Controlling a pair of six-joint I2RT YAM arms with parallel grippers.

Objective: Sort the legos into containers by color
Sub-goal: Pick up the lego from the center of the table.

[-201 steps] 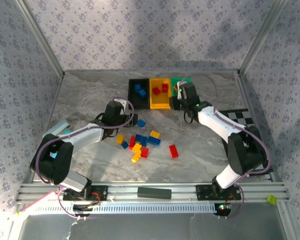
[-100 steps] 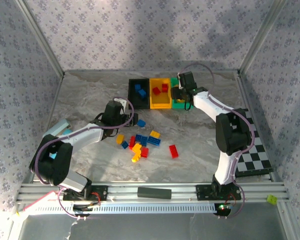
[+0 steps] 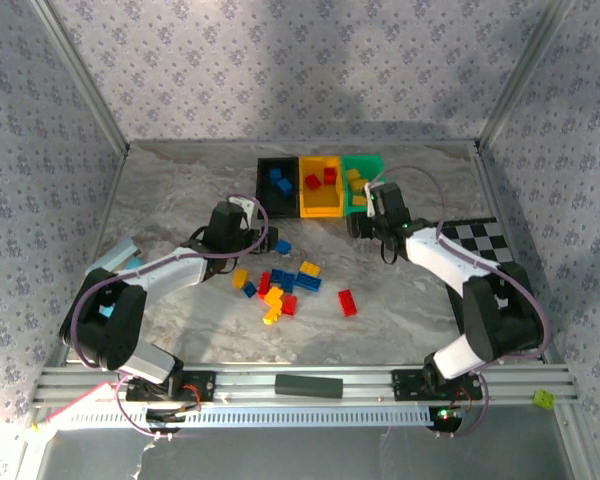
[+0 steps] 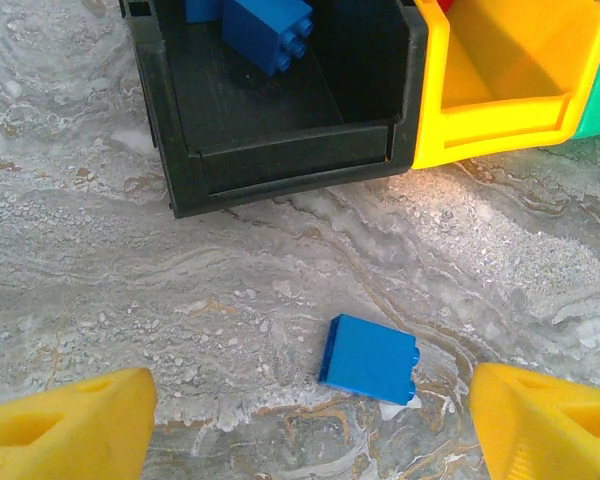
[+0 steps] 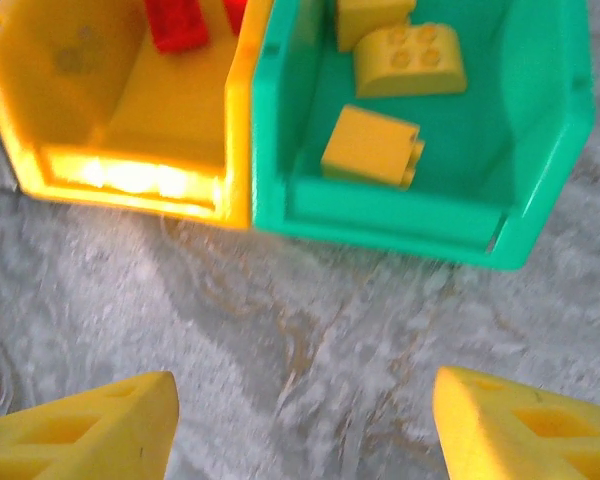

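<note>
Legos (image 3: 280, 285) scattered mid-bench (image 3: 170, 200), three containers (image 3: 320, 212) along the far edge, red bricks (image 5: 177, 22) cropped in yellow bin (image 5: 130, 180), lone blue brick (image 4: 369, 359) under left gripper (image 4: 310, 425), fingers wide, empty, right gripper (image 5: 300, 430) spread, holding nothing, bare marble before green bin (image 5: 380, 222).

Glossy plastic bins (image 5: 420, 215) and smooth plastic bricks (image 4: 368, 359) sit on a matt, marble-patterned bench (image 4: 230, 290).

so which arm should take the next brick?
Left. The left gripper, open, hovers over a lone blue brick in front of the black bin, which already holds blue ones. The right gripper, open and empty, faces the green bin, farther from the loose bricks.
</note>
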